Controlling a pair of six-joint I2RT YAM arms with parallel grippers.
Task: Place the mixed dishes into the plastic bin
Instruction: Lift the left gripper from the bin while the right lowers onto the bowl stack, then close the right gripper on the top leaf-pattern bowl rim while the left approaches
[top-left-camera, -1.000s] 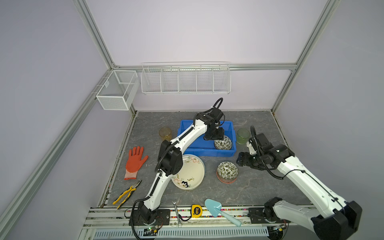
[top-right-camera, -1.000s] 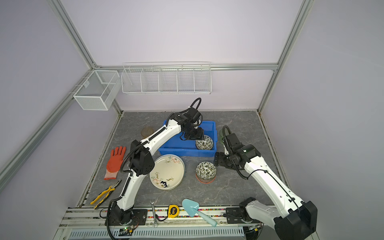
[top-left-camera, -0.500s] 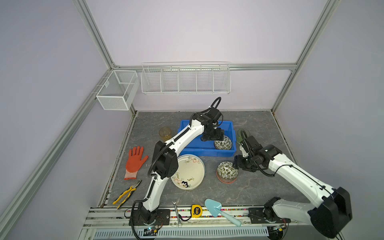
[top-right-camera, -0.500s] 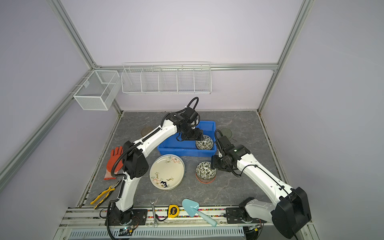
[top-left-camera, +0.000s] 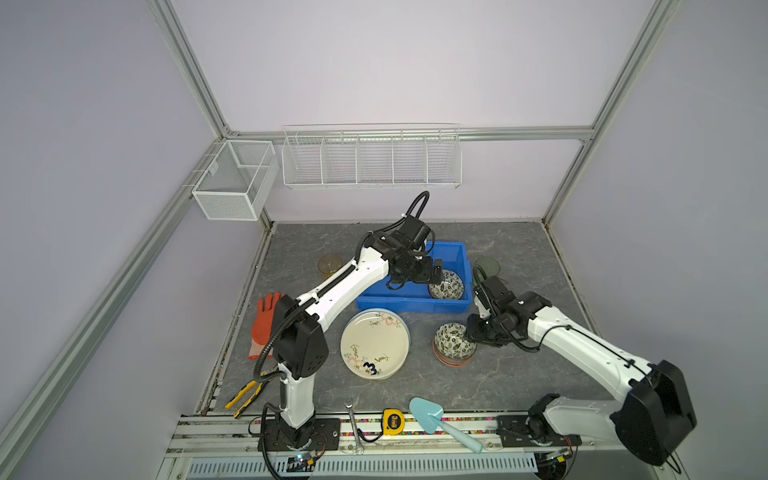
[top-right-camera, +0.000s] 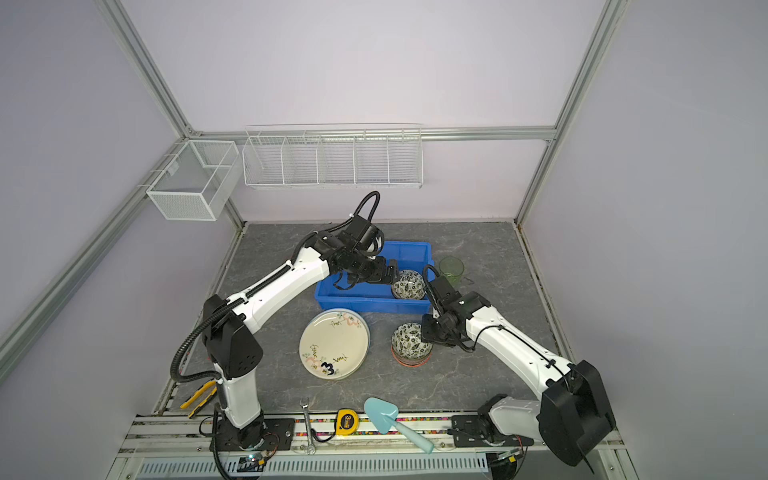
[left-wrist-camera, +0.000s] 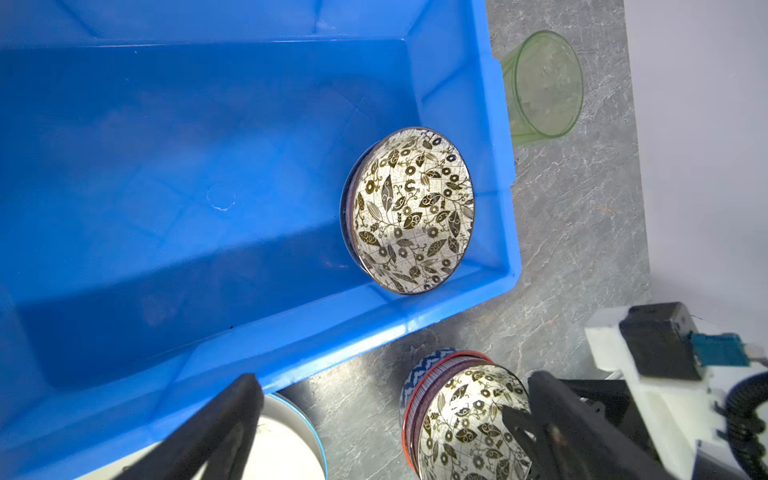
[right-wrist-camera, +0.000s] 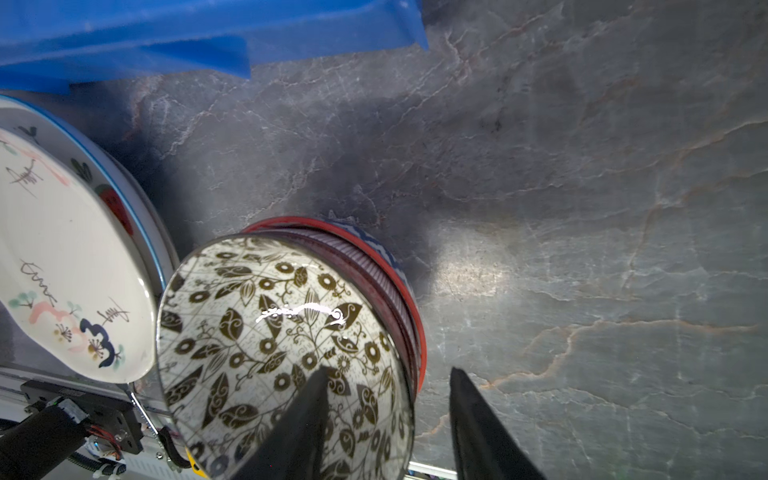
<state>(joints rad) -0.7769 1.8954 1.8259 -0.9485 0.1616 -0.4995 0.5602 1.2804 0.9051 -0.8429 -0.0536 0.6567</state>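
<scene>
- We log the blue bin (top-left-camera: 415, 306) toward the back of the table (top-left-camera: 523, 249), open side up. Its long axis runs side to side, parallel to the back wall.
- One leaf-pattern bowl (top-left-camera: 446, 284) sits inside the bin at its right end, close to the near wall, mouth up.
- The left gripper (top-left-camera: 432, 270) hangs over the bin just beside that bowl. Its jaws stand wide apart and hold nothing.
- The bowl stack (top-left-camera: 454, 344) stands on the table in front of the bin's right end, apart from it. It has another leaf bowl on top, a red-rimmed one beneath and a blue-white one lowest, all mouth up.
- The right gripper (right-wrist-camera: 386, 372) straddles the top bowl's rim. One finger is over the inside and the outer finger (right-wrist-camera: 469, 415) is outside, with a gap to the stack. We read the jaws as partly apart, not clamped.
- The plate stack (top-left-camera: 374, 345) lies flat just in front of the bin, its "3" toward the front edge.
- The green cup (top-left-camera: 486, 266) stands upright just beside the bin's right end.
- The amber cup (top-left-camera: 329, 264) stands to the bin's left.
</scene>
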